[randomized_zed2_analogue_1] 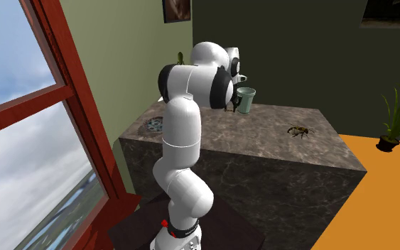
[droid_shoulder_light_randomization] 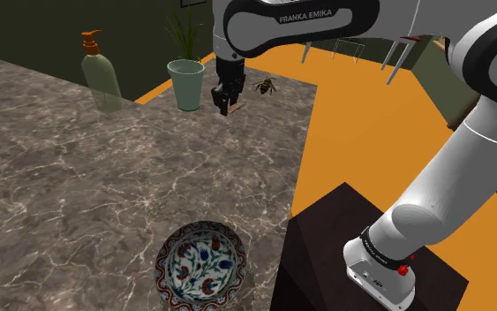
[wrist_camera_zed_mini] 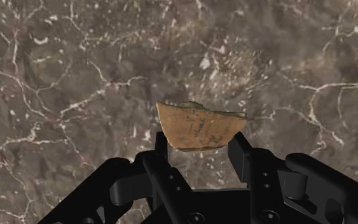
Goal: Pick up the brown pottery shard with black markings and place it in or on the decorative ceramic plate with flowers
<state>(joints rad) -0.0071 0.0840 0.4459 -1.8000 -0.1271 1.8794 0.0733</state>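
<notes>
Nearest in the shoulder view, at the lower middle of the frame, the flowered plate (droid_shoulder_light_randomization: 200, 263) sits on the marble bench (droid_shoulder_light_randomization: 79, 194), close to the bench's edge beside the dark stand (droid_shoulder_light_randomization: 326, 221). Well apart from it, toward the upper middle of the frame, the gripper (droid_shoulder_light_randomization: 226, 97) pinches the brown shard (wrist_camera_zed_mini: 199, 124) between its two fingers, low over the bench. Whether the shard is clear of the surface I cannot tell. Beyond stand a pale green cup (droid_shoulder_light_randomization: 185, 84), a bee figure (droid_shoulder_light_randomization: 265, 86) and, at the upper left, a soap bottle (droid_shoulder_light_randomization: 99, 71)

The fingers catch only the part of the shard nearest the palm, and most of it juts out past the tips. I judge it could pivot or slip loose on the long carry to the plate. Let go from too high, it could bounce out, and the plate lies near enough to the edge for it to go over

In the wrist view the shard's long axis runs across the frame from finger to finger, slanting slightly. Its marked face is turned to the camera, its broken straighter edge points away from the gripper and its rounded edge points toward the palm
</notes>
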